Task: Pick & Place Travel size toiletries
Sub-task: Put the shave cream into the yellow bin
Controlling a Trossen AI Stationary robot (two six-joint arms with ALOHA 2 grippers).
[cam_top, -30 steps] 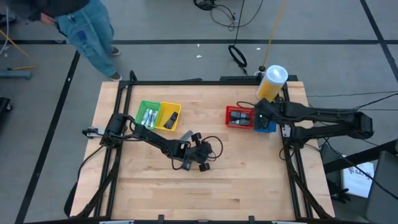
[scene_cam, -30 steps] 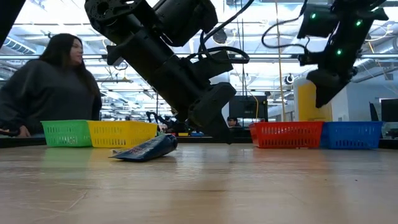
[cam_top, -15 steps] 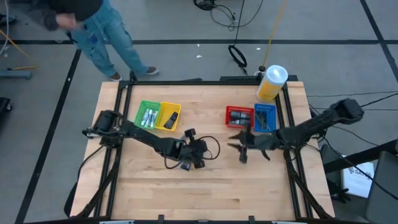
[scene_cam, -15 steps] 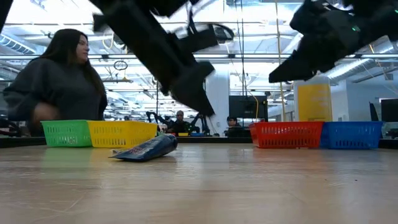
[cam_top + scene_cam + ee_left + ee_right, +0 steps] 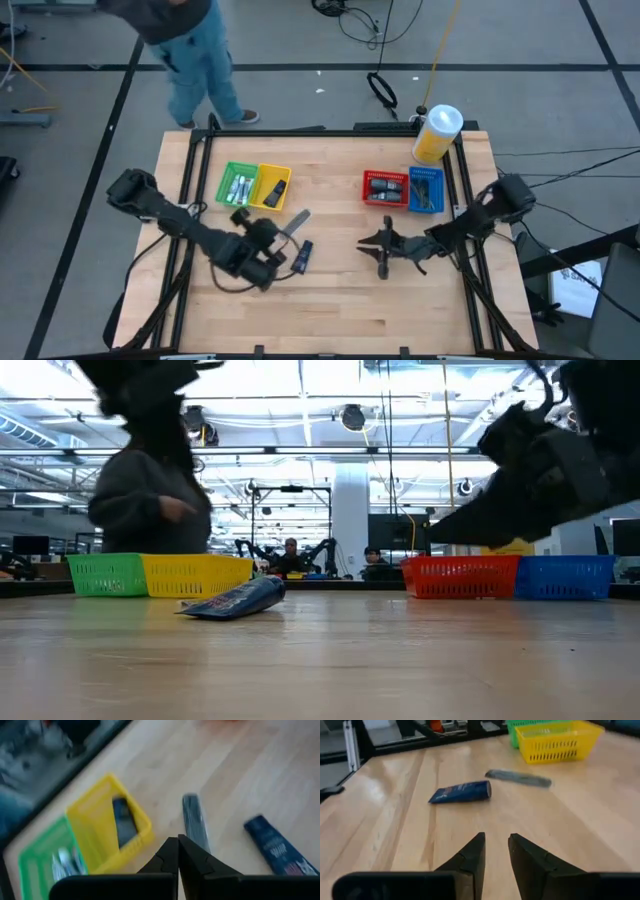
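Tabletop (image 5: pixel 330 310) carries four small baskets: green (image 5: pixel 237 184) & yellow (image 5: pixel 272 187) on the left, red (image 5: pixel 384 187) & blue (image 5: pixel 426 189) on the right, w/ a big yellow jar (image 5: pixel 437 133) behind the blue one; these sit as they did a sec ago. A person (image 5: pixel 190 45) walks past the far edge, farther along than before. Step in hand, by my read: between placements, both arms empty. Left gripper (image 5: pixel 268 262) has pulled back toward the near left, away from mid-table where it was a sec ago, jaws pressed shut on nothing in the left wrist view. Right gripper (image 5: pixel 383 250) has swung off the blue basket to mid-table, jaws narrow w/ a slim gap, holding nothing, facing the loose items. Two toiletries remain outside the baskets: a dark blue tube (image 5: pixel 304 254) and a grey sachet (image 5: pixel 293 224), near each other, just right of the yellow basket. Others already lie in the baskets. Next move prob calls for the left jaws to reopen, drop over the blue tube and close across its width.
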